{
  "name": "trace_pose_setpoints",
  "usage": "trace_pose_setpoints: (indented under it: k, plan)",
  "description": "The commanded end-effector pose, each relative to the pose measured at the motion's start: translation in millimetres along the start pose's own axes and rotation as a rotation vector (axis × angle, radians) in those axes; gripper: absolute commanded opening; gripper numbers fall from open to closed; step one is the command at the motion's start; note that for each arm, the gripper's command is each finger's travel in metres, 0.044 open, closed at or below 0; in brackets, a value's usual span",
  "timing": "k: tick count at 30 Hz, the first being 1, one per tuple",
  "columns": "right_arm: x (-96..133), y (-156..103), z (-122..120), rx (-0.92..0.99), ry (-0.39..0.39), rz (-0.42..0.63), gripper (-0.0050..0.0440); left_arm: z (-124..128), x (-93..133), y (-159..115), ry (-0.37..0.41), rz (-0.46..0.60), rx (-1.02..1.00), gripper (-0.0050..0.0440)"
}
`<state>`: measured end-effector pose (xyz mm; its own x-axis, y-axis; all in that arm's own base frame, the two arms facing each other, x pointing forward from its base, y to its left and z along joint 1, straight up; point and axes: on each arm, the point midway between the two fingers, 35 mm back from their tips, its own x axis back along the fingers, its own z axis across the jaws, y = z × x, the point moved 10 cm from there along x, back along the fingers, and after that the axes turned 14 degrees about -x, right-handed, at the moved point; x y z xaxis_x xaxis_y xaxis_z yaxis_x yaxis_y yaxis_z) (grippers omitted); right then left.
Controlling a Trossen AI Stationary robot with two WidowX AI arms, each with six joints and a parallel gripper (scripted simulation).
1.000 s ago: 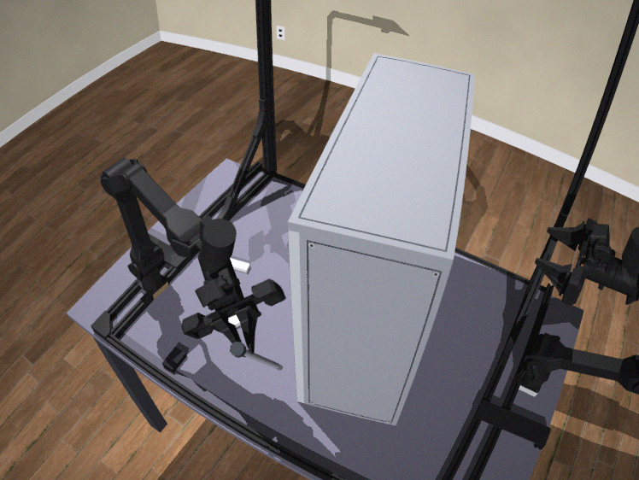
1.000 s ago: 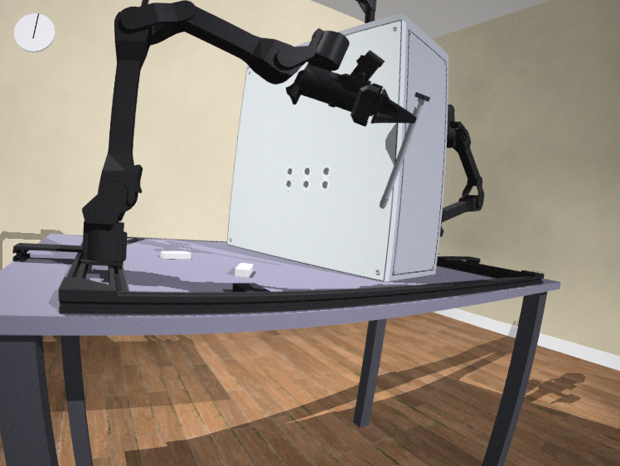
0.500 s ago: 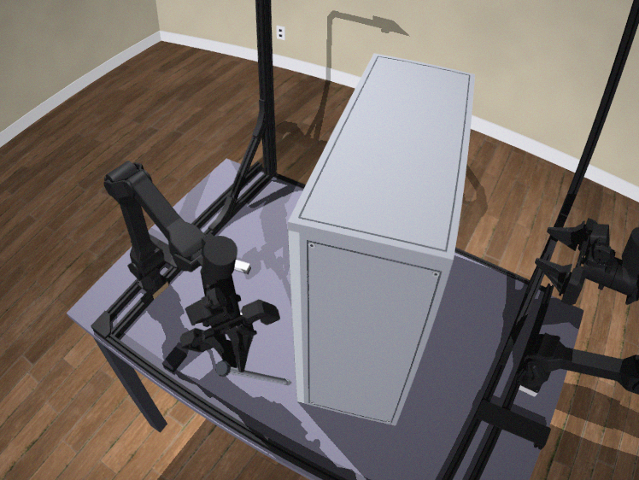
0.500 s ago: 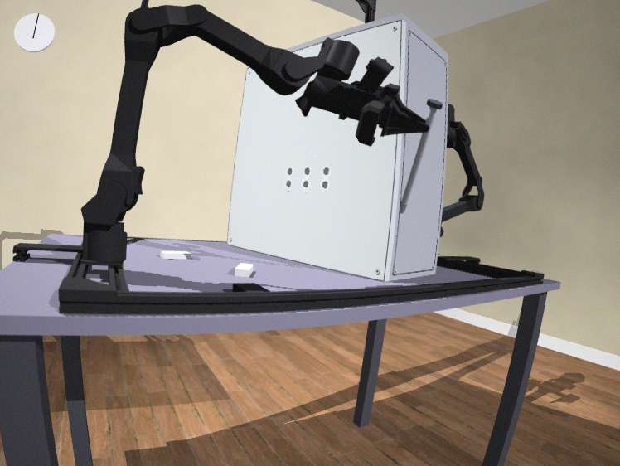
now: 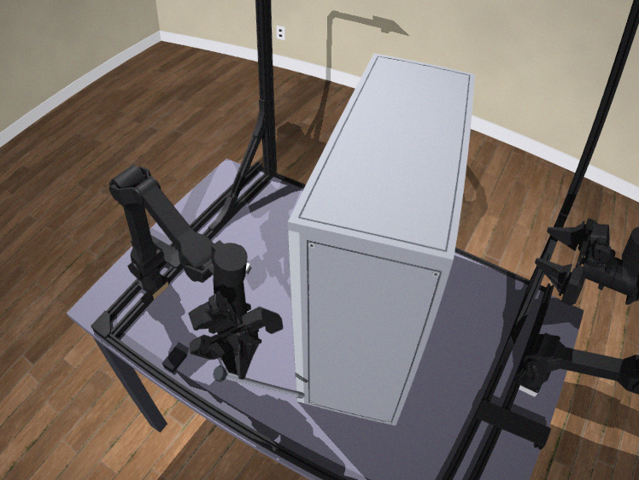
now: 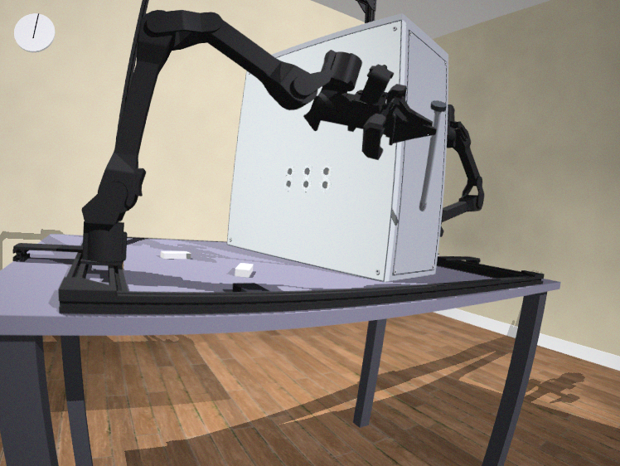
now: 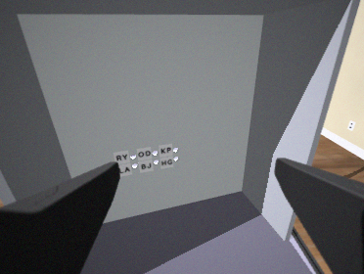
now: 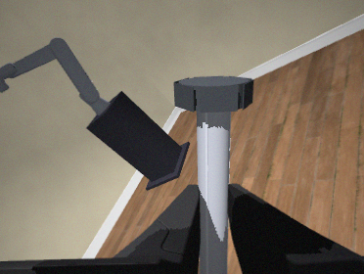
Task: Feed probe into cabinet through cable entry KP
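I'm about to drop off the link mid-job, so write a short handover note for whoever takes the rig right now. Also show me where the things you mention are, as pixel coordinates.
Right gripper (image 5: pixel 241 377) (image 6: pixel 433 131) (image 8: pixel 213 189): shut on the probe (image 5: pixel 268 387) (image 6: pixel 430 167) (image 8: pixel 213 147) below its stop nut (image 5: pixel 219 372) (image 6: pixel 438 105) (image 8: pixel 213 95).
Left gripper (image 5: pixel 543 245) (image 7: pixel 198 166): open, holding nothing, facing the cabinet's open side.
Probe: outside the cabinet (image 5: pixel 382 330) (image 6: pixel 310 125) (image 7: pixel 147 73), nut up, tip down. Can't tell if it touches.
KP (image 6: pixel 289 171) (image 7: pixel 176 150): top row, at the end nearest the right arm's base.
Done: probe grasped.
Left: align with KP, insert tip, nut outside, release, let it settle clear, withdraw both arms.
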<state>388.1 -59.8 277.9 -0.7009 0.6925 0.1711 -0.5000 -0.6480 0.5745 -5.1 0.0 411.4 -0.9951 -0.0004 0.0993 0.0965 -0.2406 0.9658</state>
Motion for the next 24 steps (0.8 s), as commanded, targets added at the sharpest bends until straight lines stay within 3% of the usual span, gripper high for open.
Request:
trace_pose_setpoints:
  k: [1,24]
  plan:
    - [-3.4,-7.4,-3.0,-0.024,-0.007,-0.022,0.0000,0.0,0.0,0.0,0.000,0.000,-0.001,0.0440]
    - [-12.9,-35.9,-9.8,-0.271,0.007,-0.218,0.0000,0.0,0.0,0.0,0.000,0.000,-0.001,0.0440]
